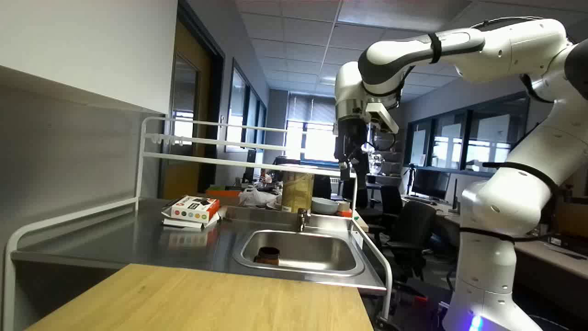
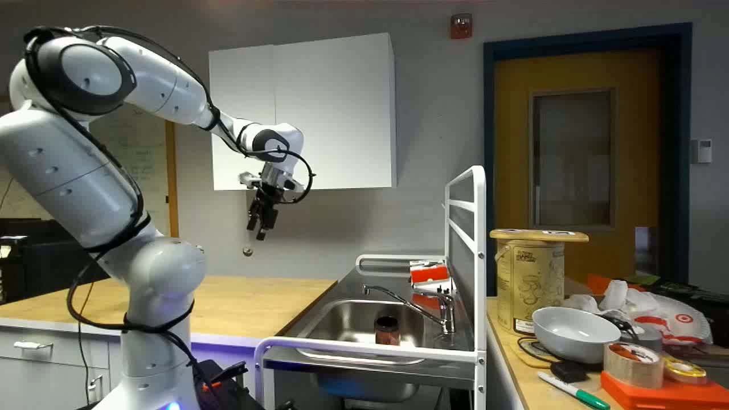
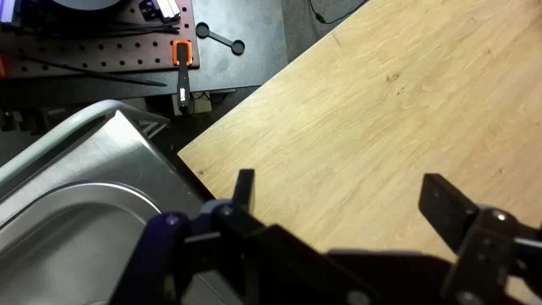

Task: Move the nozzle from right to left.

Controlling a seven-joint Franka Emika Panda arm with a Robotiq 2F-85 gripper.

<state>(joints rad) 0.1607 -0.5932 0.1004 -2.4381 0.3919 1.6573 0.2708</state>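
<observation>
Since the black end effector (image 3: 338, 186) gapes empty, ease it down astride the lower-centre slim grey metal spout (image 2: 409, 303).

A red bullseye logo (image 2: 687, 318) marks the white plastic bag (image 2: 655, 306).

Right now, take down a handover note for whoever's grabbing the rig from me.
Gripper: open and empty, up in the air, apart from the nozzle.
Position: the nozzle reaches out over the sink, where a dark container sits.
Done: these views can't show whether the nozzle has been swung at all.
Left: probably lower to the nozzle, then nudge it left; settle first which side counts as left.
</observation>
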